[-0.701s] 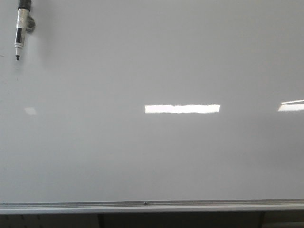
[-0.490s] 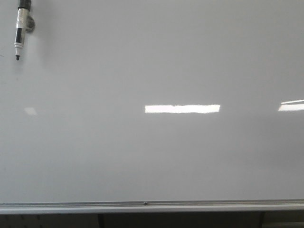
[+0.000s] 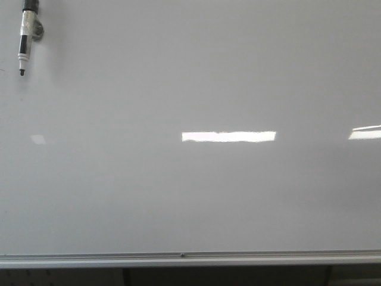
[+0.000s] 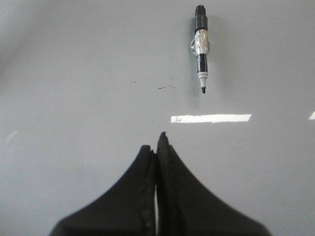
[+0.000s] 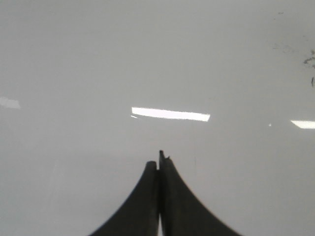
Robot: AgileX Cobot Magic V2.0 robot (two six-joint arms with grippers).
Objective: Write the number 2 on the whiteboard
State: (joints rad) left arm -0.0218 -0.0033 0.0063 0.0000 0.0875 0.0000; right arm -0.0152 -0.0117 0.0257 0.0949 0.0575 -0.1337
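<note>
The whiteboard (image 3: 196,196) is a large glossy pale grey board that fills the front view. No number 2 shows on it. A black marker (image 3: 26,33) with a clear taped band sits on the board at the upper left, tip down; it also shows in the left wrist view (image 4: 201,45). My left gripper (image 4: 156,145) is shut and empty, well short of the marker. My right gripper (image 5: 158,160) is shut and empty over bare board (image 5: 147,64). Neither gripper shows in the front view.
A silver bottom rail (image 3: 190,258) runs along the board's lower edge. Bright rectangular light reflections (image 3: 228,136) lie on the board. Faint short black marks (image 4: 162,87) sit beside the marker's tip, and smudges (image 5: 310,61) show in the right wrist view.
</note>
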